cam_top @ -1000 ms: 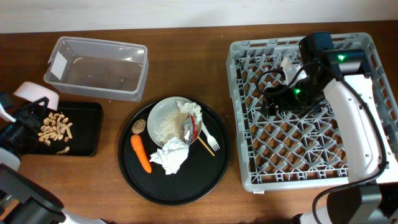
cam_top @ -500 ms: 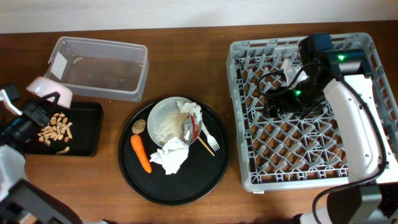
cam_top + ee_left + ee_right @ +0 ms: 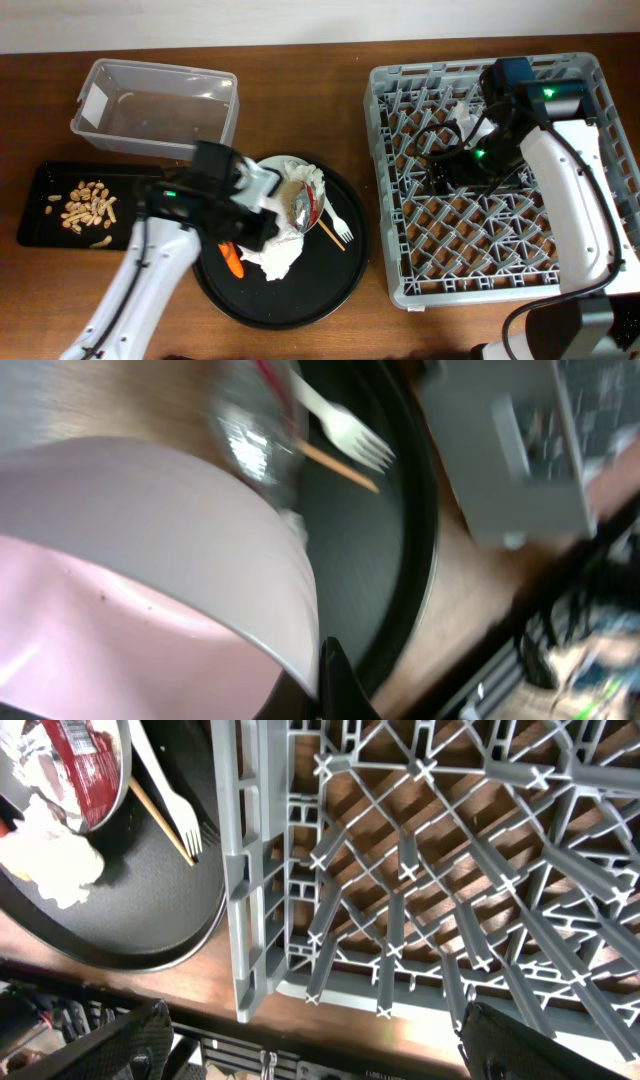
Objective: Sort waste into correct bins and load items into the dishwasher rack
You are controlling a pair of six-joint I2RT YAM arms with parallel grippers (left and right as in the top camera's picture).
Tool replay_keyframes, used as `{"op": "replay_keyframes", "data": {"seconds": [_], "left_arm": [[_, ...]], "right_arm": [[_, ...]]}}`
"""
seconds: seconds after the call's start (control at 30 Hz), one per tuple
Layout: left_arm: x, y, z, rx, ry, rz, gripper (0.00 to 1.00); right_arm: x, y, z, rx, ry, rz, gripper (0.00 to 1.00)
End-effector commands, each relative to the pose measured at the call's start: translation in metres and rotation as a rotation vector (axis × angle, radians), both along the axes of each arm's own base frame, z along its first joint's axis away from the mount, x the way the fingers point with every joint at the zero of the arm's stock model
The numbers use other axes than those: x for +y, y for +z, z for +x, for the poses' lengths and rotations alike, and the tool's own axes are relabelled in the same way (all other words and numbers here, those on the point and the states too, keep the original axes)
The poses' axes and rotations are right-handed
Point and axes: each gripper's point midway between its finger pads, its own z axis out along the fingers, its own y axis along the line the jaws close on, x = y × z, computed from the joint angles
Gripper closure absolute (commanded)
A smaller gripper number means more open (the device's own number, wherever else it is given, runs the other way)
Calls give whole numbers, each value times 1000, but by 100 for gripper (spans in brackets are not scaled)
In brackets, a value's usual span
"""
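The pink bowl (image 3: 130,590) was judged to be light and stiff, with a smooth and probably slippery wall and no handle. The rim was therefore taken as the only sensible place for a hold: one finger inside, one outside, pinched firmly enough that the bowl would not pivot or slide out when swung. It was not thought especially fragile, though a drop onto the pegs could not be called harmless. The bowl was seen carried above the round black tray (image 3: 320,290), with the white plastic fork (image 3: 345,435) and the thin wooden stick (image 3: 335,465) visible beyond its edge. It was well apart from the dishwasher rack (image 3: 382,200) and had not yet been set into it. The left claw (image 3: 258,198) was clenched on the bowl's rim, and the bowl filled the lower left of the wrist view. The right claw (image 3: 320,1050) was spread wide over the rack's lattice floor, near the wall facing the tray, and nothing was held or touched by it.
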Motion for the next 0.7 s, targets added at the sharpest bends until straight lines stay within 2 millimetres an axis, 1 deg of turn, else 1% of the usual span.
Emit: {"op": "replay_keyframes", "data": {"seconds": [0.0,0.03,0.07,0.1,0.17,0.2,0.23,0.27,0.3,0.33,0.37,0.4,0.43,0.47,0.5,0.57,0.6,0.63,0.67], "left_arm": [[-18,-18,-23,3,-64,126,100],[-22,-28,-30,23,-61,150,100],[-30,-44,-41,50,-82,161,100],[-34,-53,-48,63,-105,169,100],[-40,-60,-56,72,-143,178,100],[-43,-59,-56,64,-150,174,89],[-44,-59,-55,58,-151,171,69],[-45,-59,-54,54,-151,169,55],[-45,-57,-50,36,-158,167,36],[-45,-50,-44,5,-173,171,27],[-41,-34,-28,-42,-139,184,15],[-34,-15,-12,-93,-95,199,1],[-17,10,8,-155,-24,227,1],[-2,23,17,-179,30,246,1],[19,33,25,-195,107,255,1],[62,37,33,-162,278,262,1],[84,36,35,-125,378,265,1],[110,34,35,-85,489,271,1],[131,33,34,-60,574,274,1]], "right_arm": [[0,1,-3,2,2,-5,4],[0,1,-3,3,2,-5,4],[0,1,-3,4,2,-5,4],[0,1,-4,6,2,-5,4],[0,1,-4,6,2,-5,4],[0,1,-4,6,2,-5,4],[0,1,-5,9,2,-5,3],[0,1,-6,13,3,-5,2],[2,1,-8,21,5,6,2],[8,3,-9,26,9,45,2],[14,5,-9,16,47,82,1],[14,5,-8,12,47,81,1],[15,9,-8,0,48,81,2],[15,13,-9,-18,51,82,2],[19,22,-11,-52,67,83,2],[33,30,-19,-83,126,86,2],[47,31,-24,-84,186,89,2],[70,28,-32,-75,267,91,2],[87,24,-39,-68,333,93,2]]}}
